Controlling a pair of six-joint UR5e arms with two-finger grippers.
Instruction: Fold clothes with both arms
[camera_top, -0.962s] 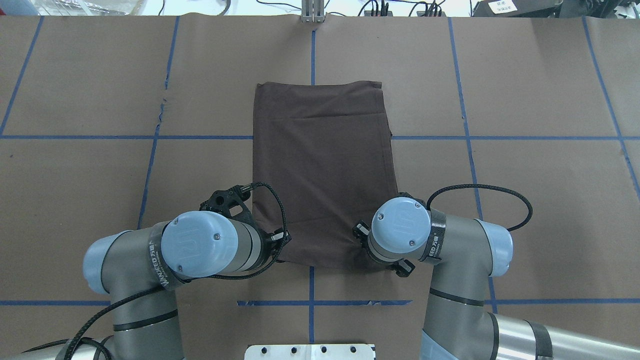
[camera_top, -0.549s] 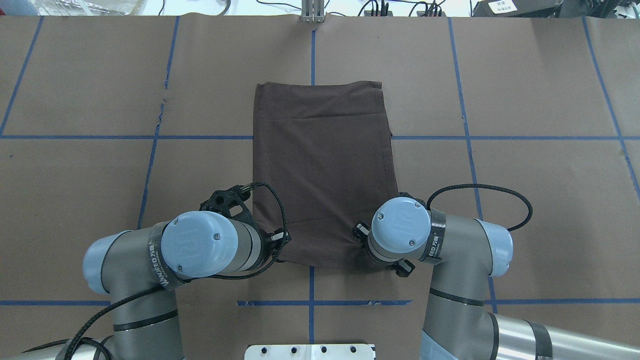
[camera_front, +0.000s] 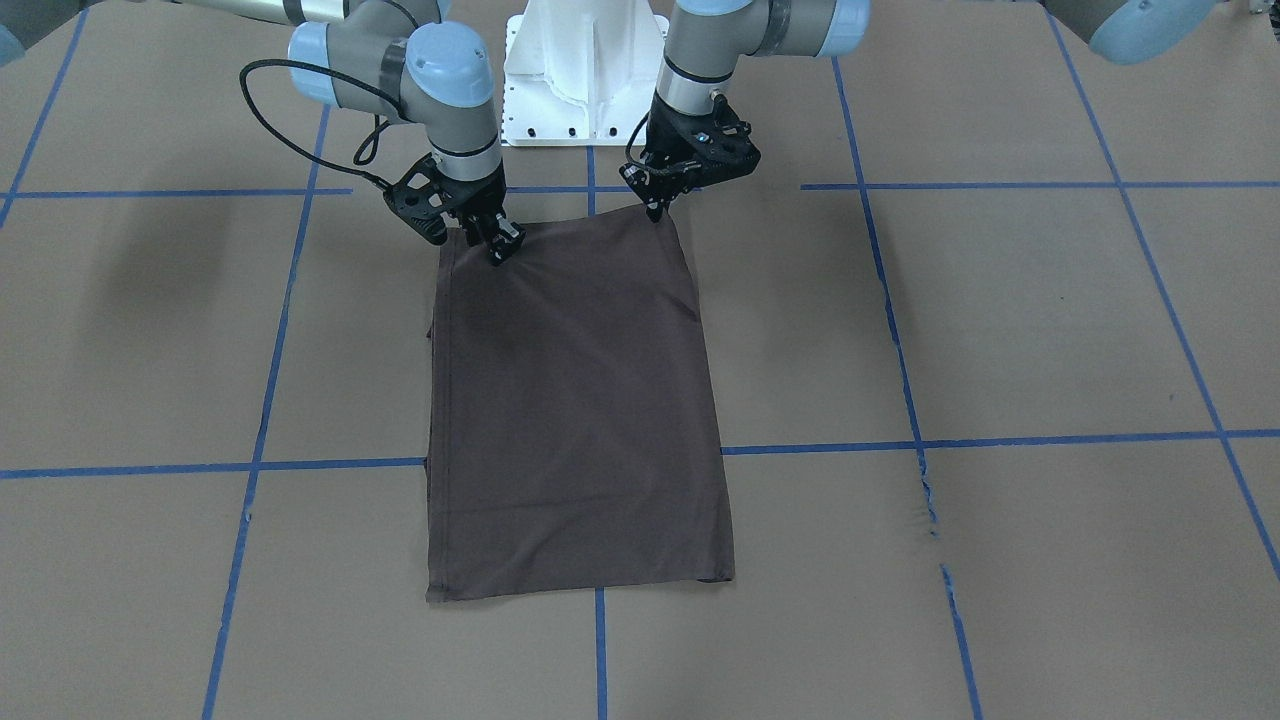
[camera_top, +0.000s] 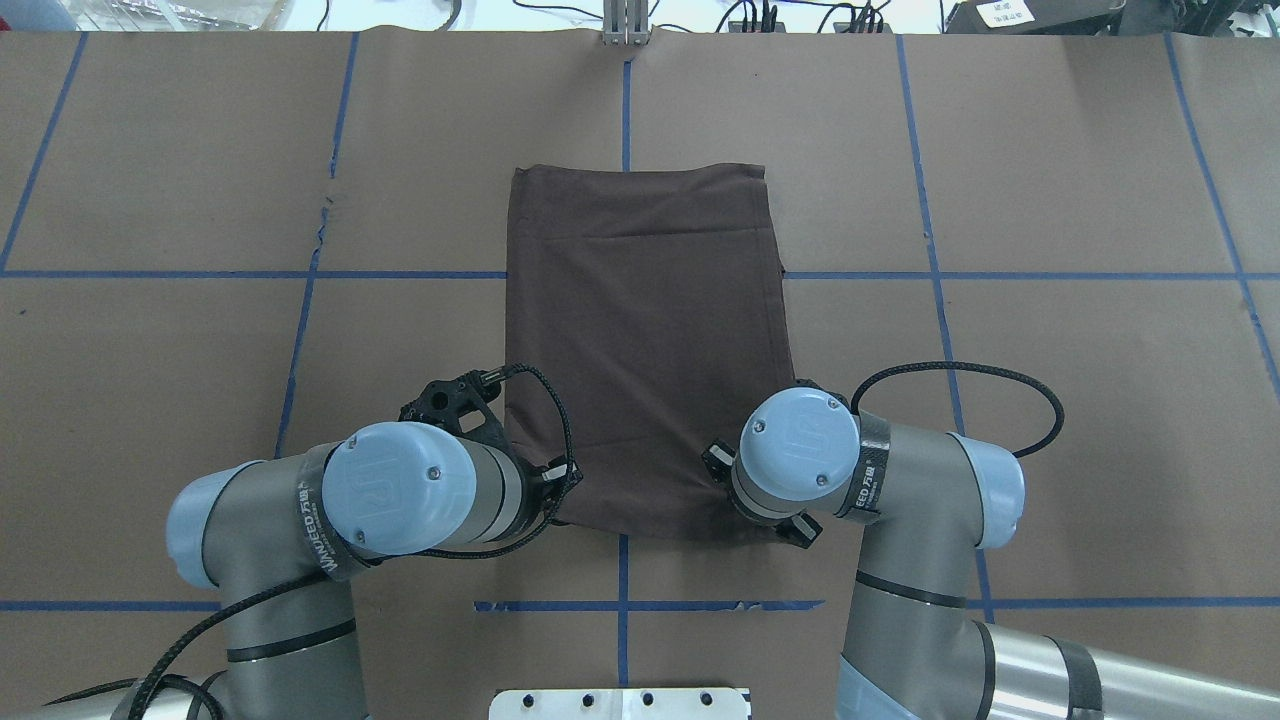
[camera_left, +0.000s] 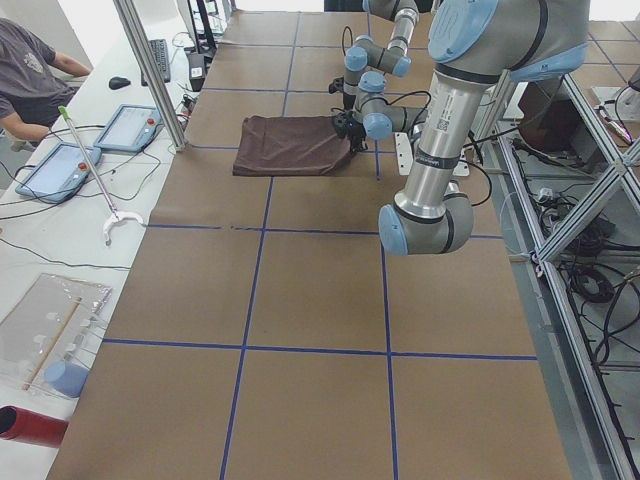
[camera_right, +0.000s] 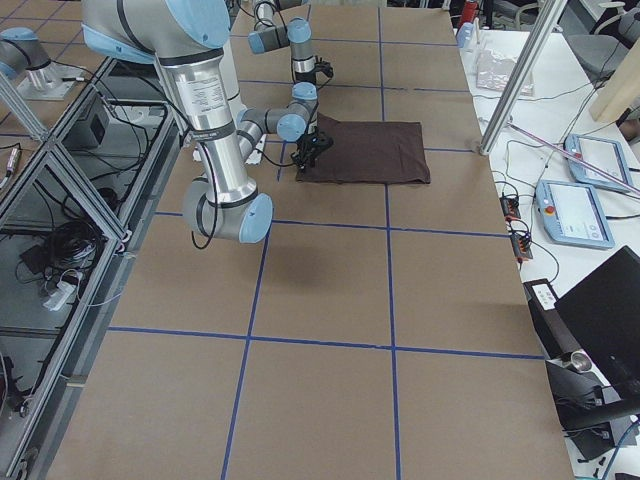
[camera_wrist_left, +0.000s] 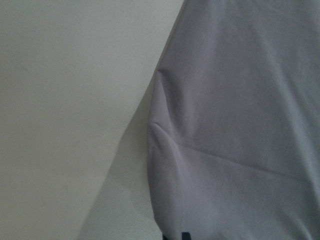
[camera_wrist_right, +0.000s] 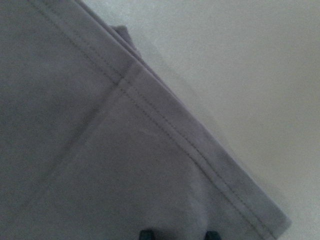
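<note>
- Squarely in the middle of the overhead view, a dark brown T-shirt of thin fabric (camera_top: 640, 340) lies on the brown paper-covered counter (camera_top: 1050, 400). It is folded into a tall rectangle across the blue tape lines (camera_top: 1090, 274).
- Its upper end in that view lies flat, with one faint crease across it.
- From the lower left of the overhead view, the grey left arm with light-blue joint caps (camera_top: 400, 490) bends over the cloth's lower left corner.
- The black two-finger left gripper (camera_front: 660, 205), at upper centre of the front-facing view, is closed on that corner. The corner is drawn up slightly to the gripper's tips, and the left wrist view shows the fabric rising toward the lens in a soft ridge.
- From the lower right, the matching right arm (camera_top: 800, 450) hangs over the opposite corner.
- The black right gripper (camera_front: 497, 245) is closing on the T-shirt's edge just inside that corner. Its wrist view shows a double-stitched hem running diagonally, with fabric lying between two dark fingertips (camera_wrist_right: 212, 234) at the bottom of the frame.
- A white metal pedestal base (camera_front: 585, 70) stands at top centre of the front-facing view, between the arms.
</note>
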